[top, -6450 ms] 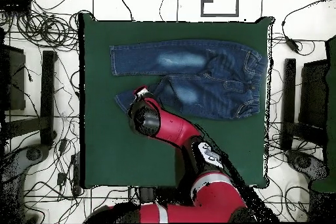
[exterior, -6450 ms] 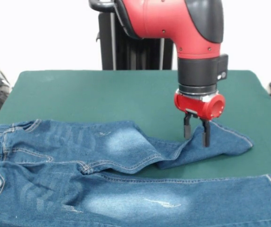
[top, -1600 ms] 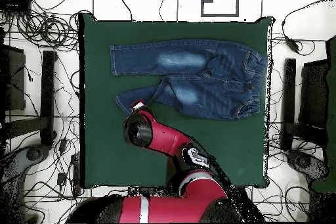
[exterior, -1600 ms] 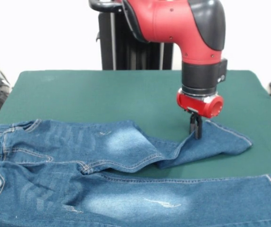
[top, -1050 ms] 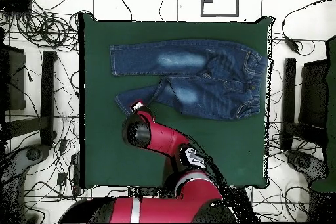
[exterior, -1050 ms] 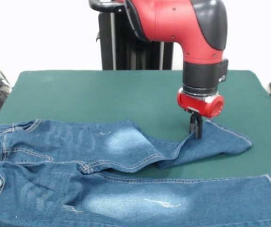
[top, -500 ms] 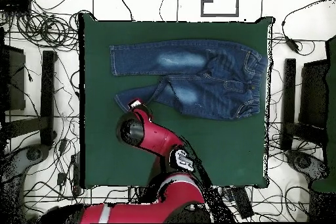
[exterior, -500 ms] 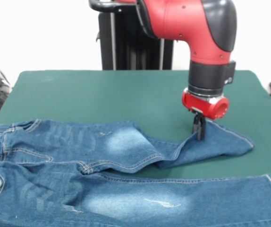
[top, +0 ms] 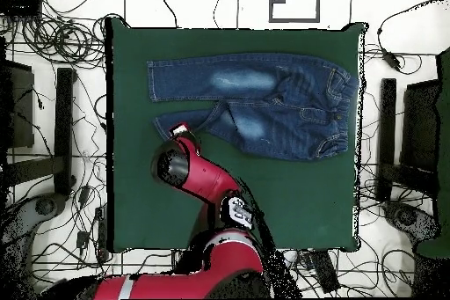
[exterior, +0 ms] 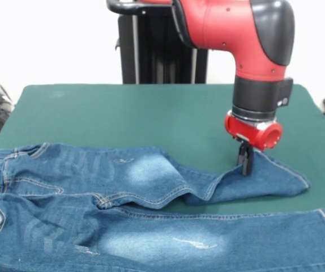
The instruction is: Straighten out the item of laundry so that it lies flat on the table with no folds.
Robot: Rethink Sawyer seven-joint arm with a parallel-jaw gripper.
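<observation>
The item of laundry (exterior: 94, 187), blue jeans with pale faded patches, lies across the near part of the green table (exterior: 123, 113). The nearer leg is flat and straight. The farther leg bends at the knee, with a raised fold running up to my gripper (exterior: 245, 165). The gripper is shut on that leg's upper edge, close to the hem, with its tips down at the cloth. From above, the jeans (top: 264, 103) lie along the table's (top: 290, 200) far side, and the gripper (top: 180, 131) sits at the lower leg's left end under the red arm.
The table's right edge (exterior: 321, 130) lies a short way beyond the pinched leg end in the front view. Green cloth (exterior: 123, 113) stretches behind the jeans. From above, cables (top: 53, 41) and dark stands (top: 63, 129) ring the table on the floor.
My gripper, open astride the leg at first, has shut on the denim and moved right in the front view. It dragged the bent leg's hem end outward, and the leg now lies longer.
</observation>
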